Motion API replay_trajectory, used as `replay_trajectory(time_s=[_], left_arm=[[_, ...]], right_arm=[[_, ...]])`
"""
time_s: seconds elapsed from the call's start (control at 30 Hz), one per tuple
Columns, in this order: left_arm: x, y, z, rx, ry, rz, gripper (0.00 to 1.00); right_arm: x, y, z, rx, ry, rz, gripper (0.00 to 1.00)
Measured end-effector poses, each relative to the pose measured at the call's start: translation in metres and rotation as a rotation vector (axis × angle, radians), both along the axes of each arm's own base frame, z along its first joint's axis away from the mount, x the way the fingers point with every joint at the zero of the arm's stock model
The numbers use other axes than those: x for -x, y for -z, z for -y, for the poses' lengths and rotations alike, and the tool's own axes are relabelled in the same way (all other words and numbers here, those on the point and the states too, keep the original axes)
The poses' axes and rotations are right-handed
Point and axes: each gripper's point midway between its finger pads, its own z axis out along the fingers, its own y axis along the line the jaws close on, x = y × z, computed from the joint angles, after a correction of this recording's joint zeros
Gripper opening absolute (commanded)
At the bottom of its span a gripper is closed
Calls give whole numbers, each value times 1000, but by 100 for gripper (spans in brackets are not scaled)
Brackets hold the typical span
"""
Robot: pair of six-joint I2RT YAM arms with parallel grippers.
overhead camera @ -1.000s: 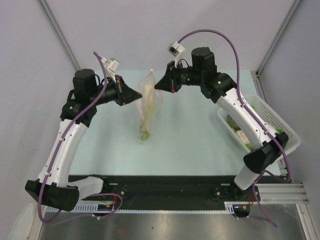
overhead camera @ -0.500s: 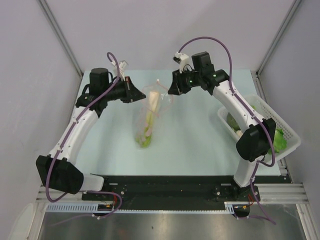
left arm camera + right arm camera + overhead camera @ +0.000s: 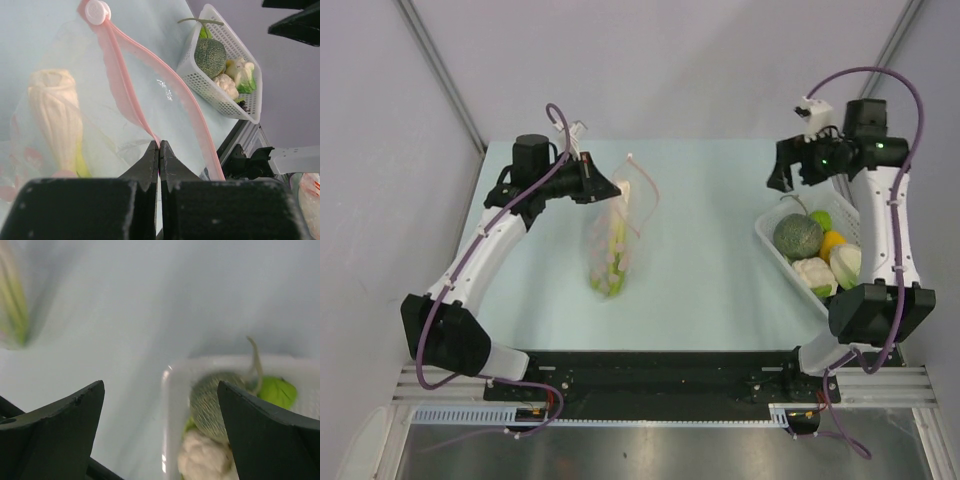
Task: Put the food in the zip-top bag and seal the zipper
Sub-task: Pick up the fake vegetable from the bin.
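My left gripper point(image 3: 617, 190) is shut on the pink zipper point(image 3: 122, 87) at the mouth of the zip-top bag point(image 3: 610, 250). The bag hangs from that grip over the table with its mouth gaping, and the white slider point(image 3: 97, 10) sits at the far end. A white-green leek point(image 3: 618, 235) lies inside the bag point(image 3: 55, 115). My right gripper point(image 3: 775, 182) is open and holds nothing, hovering over the far-left corner of the white basket point(image 3: 770, 243). More food lies in the basket: a netted green melon point(image 3: 215, 400), a cauliflower point(image 3: 205, 457), a lime point(image 3: 821, 220) and an orange fruit point(image 3: 833, 243).
The basket point(image 3: 200, 85) stands at the table's right edge, close to the right arm's base. Grey walls close in the left, back and right sides. A black rail runs along the near edge.
My right gripper has let go of the bag's mouth, opened wide and swung right to the basket. The left gripper keeps its hold and the bag has sagged.
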Motion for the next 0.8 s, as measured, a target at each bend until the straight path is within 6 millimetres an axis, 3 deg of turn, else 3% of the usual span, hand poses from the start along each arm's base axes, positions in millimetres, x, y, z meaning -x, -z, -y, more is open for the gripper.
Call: replay_trajectory(time_s=[0.13,0.27,0.33,0.43,0.6,0.8], left_arm=[[-2,6,0,-9,4,-9,0],[0,8,0,-18,15,-6,0],[1,8,0,-21,22,-6,0],[3,9,1,-25,36,-3,0],[5,11,1,-33,52,-1,0],[6,12,0,-43,61,9,0]], right_arm=[[29,20,67,149,69,-78,100],[64,66,123,329,98,-235,100],[80,87,141,411,88,-321,100],[98,107,157,514,49,-424,100],[104,122,180,631,39,-512,100],[115,153,200,697,26,-624,100]])
